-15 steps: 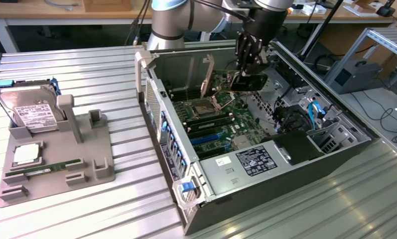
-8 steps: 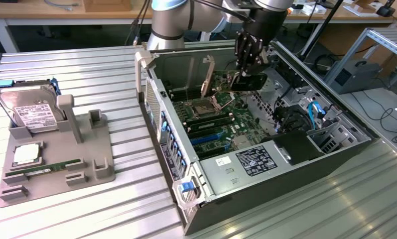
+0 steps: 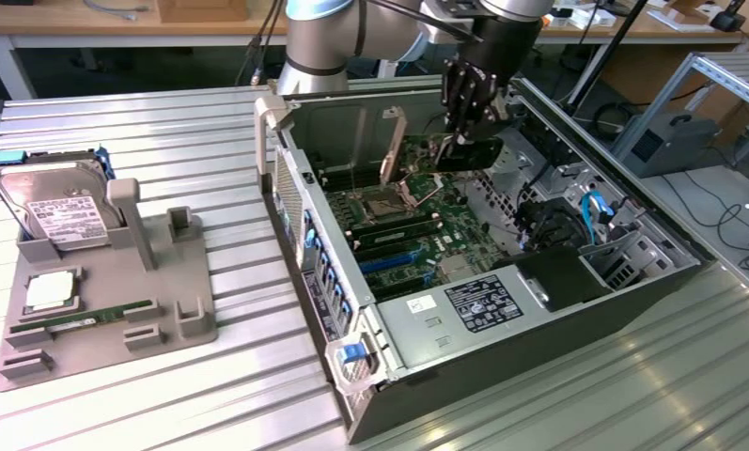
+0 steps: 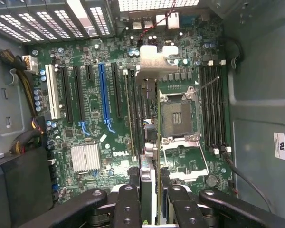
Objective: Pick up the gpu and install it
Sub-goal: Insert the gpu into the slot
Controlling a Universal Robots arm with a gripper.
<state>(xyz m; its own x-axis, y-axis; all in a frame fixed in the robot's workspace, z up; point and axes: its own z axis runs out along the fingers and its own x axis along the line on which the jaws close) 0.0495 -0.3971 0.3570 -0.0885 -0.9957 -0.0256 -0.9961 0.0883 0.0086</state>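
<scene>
At the near left of the exterior view, a grey tray [image 3: 161, 315] holds a hard drive [image 3: 61, 211] and memory stick [image 3: 80, 320], while farther back, inside the open computer case [image 3: 538, 371], my claw [image 3: 466, 136] grips the gpu [image 3: 464, 154] edge-on between its fingers [image 4: 128, 209], over the motherboard [image 3: 412, 235].

gpu [image 4: 154, 64]: edge-on in wrist view, both faces unseen, near end hidden inside the pincer [image 4: 154, 194] | pincer: body cut off by picture's edge | arm [image 3: 324, 38]: cropped at exterior view's edge | hard drive [image 3: 54, 202]: label print too small to read
</scene>
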